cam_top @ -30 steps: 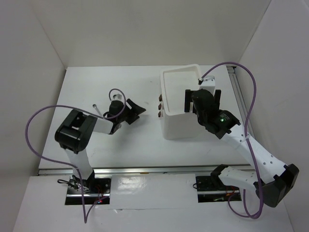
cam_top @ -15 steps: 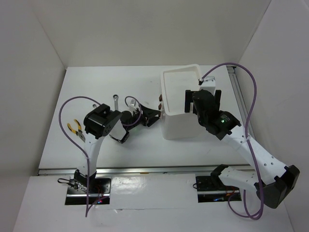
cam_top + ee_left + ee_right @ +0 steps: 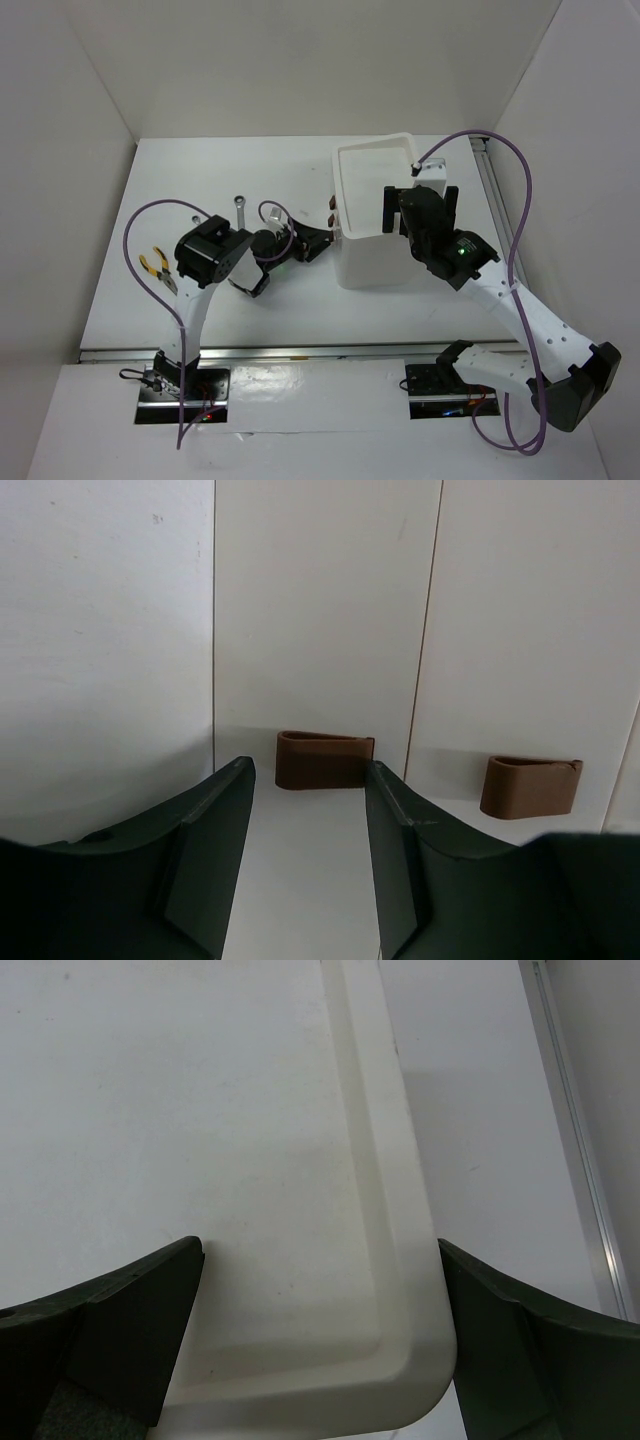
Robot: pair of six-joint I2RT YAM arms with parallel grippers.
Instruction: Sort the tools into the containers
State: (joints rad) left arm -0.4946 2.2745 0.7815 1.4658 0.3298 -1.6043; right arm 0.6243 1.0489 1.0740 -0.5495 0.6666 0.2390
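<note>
The white box unit stands right of centre, its rimmed top tray bare. Its drawers carry red-brown handles on the left face. My left gripper is open and empty, close to those handles. In the left wrist view the gripper faces one handle, which sits just beyond the fingertips; a second handle is to the right. My right gripper is open and empty above the tray's corner rim. Yellow-handled pliers and a silver wrench lie at left. The screwdrivers are out of view.
White walls enclose the table on the left, back and right. A metal rail runs along the right edge, also seen in the right wrist view. Purple cables loop over both arms.
My left arm swung right and brought its gripper up to the drawer handles, uncovering the pliers and wrench. The right arm has not moved.
</note>
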